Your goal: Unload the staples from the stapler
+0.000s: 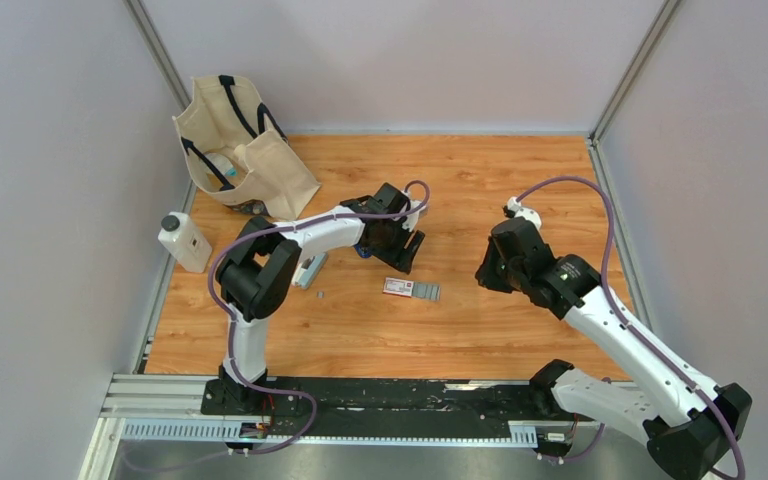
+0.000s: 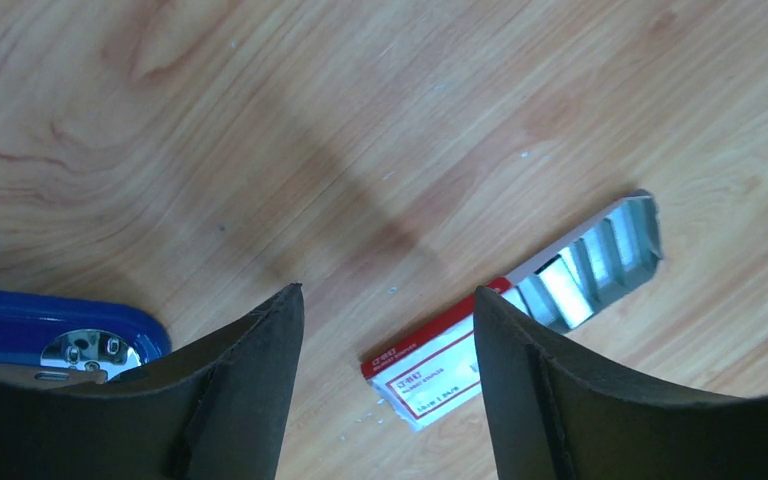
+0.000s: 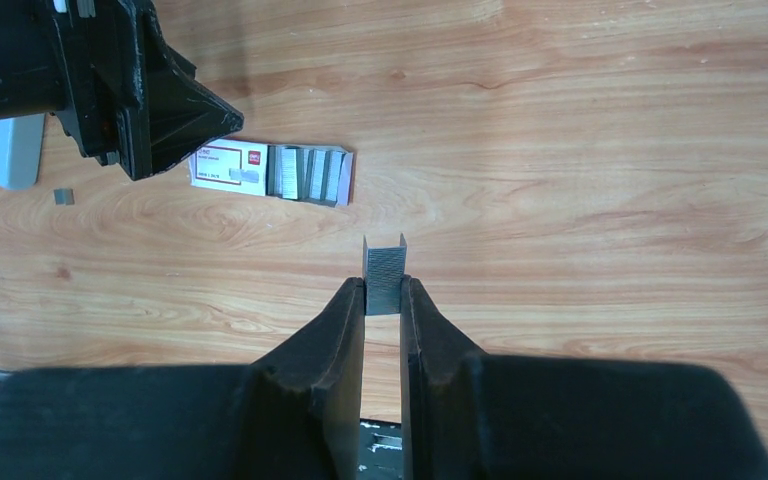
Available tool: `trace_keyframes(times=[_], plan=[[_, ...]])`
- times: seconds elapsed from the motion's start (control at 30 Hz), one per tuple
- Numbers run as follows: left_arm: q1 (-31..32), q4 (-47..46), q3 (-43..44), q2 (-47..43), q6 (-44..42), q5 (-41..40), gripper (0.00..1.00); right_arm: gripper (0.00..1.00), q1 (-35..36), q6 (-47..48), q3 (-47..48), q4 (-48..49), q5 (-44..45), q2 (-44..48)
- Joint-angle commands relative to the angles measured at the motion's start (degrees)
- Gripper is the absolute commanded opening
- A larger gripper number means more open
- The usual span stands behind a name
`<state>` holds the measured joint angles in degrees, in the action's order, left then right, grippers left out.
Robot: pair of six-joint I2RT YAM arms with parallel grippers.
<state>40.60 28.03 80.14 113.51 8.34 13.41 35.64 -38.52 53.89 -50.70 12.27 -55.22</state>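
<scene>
- Noting the right claw (image 3: 383,292) first: we saw its jaws almost closed, pinching a short strip of staples (image 3: 384,262) on end over the desk (image 3: 610,150).
- We found the left claw (image 2: 388,305) spread wide with nothing between its fingers, hanging low over the wood.
- A red-and-white box (image 2: 430,372) lay beneath it, its open end showing more silvery strips (image 2: 570,290).
- The blue stapler (image 2: 55,320) sat beside one finger, apart from the box.
- One small grey scrap (image 3: 63,197) lay near the left claw.
</scene>
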Motion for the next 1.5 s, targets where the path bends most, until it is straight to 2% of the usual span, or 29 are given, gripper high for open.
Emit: trace_keyframes(times=[0.0, 0.17, 0.6, 0.97, 1.1, 1.23, 1.47], plan=[[0.6, -2.5, -2.2, -0.1, 3.2, -4.5, 0.69, 0.11, -0.9, 1.3, -1.0, 1.7, -0.7, 1.1], [1.0, -3.9, -5.3, -1.3, 3.8, -6.8, 0.65, 0.11, -1.5, 2.0, -1.4, 3.1, -1.7, 0.5], [2.8, -3.7, -13.3, -5.9, 1.1, -8.0, 0.62, 0.13, -1.9, 3.1, -2.9, 8.4, -4.1, -4.2], [2.9, -2.6, -15.2, -8.6, 0.0, -7.3, 0.61, 0.13, -1.8, 6.7, -1.5, 14.2, -8.8, -15.8], [2.9, -0.1, -13.0, -10.2, -1.0, -7.2, 0.66, 0.12, -0.6, 9.8, 0.7, 15.0, -10.3, -22.3], [1.9, 2.5, -11.1, -14.6, -2.8, -6.4, 0.82, 0.11, 2.3, 12.2, 3.1, 15.1, -9.5, -27.9], [-4.1, 7.9, -6.9, -18.8, -6.0, 0.7, 0.83, 0.12, 5.1, 16.3, 7.1, 14.1, -9.6, -33.3]])
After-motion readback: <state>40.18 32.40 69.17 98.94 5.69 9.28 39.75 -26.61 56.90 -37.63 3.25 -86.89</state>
